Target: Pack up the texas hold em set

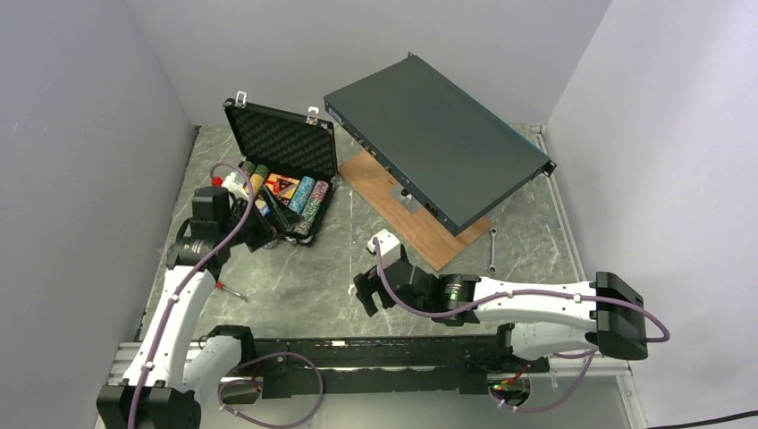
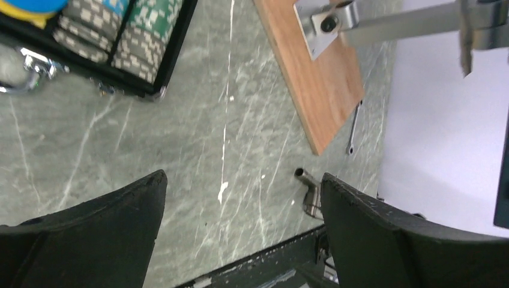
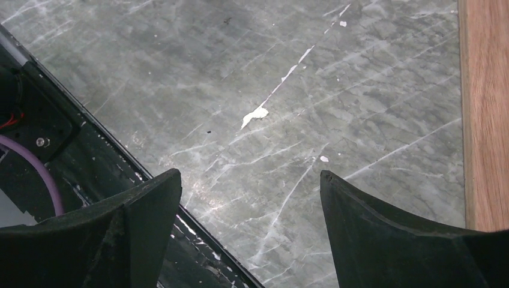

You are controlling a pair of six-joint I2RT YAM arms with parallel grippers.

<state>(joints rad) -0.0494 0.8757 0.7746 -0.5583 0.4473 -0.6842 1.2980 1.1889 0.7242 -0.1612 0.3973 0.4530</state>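
The left gripper [image 2: 243, 180] stands wide open with nothing in it; only bare tabletop [image 2: 198, 138] shows between its two black fingers [image 2: 120, 222]. It hangs just beside the near edge of the poker case [image 1: 295, 210], which sits toward the far left corner of the tabletop. The case is open, its lid [image 1: 284, 141] raised and lined with grey egg-crate foam, with two silver latches [image 1: 312, 114] on the lid's top edge. Rows of coloured chips [image 1: 308, 201] lie in the tray, with a red triangle [image 1: 284, 186] among them. The left wrist view catches a yellow and blue disc [image 2: 30, 7] on top of the chips at the case's corner.

The right gripper [image 3: 250, 177] is also wide open and empty, low over the tabletop near its front edge, well apart from the case. Just to its right lies the edge of a wooden board [image 1: 411, 210]. A large flat dark-grey box [image 1: 438, 138] is held tilted above that board by a metal stand, toward the far right. A small wrench [image 1: 492, 250] lies on the tabletop beside the board's right edge.
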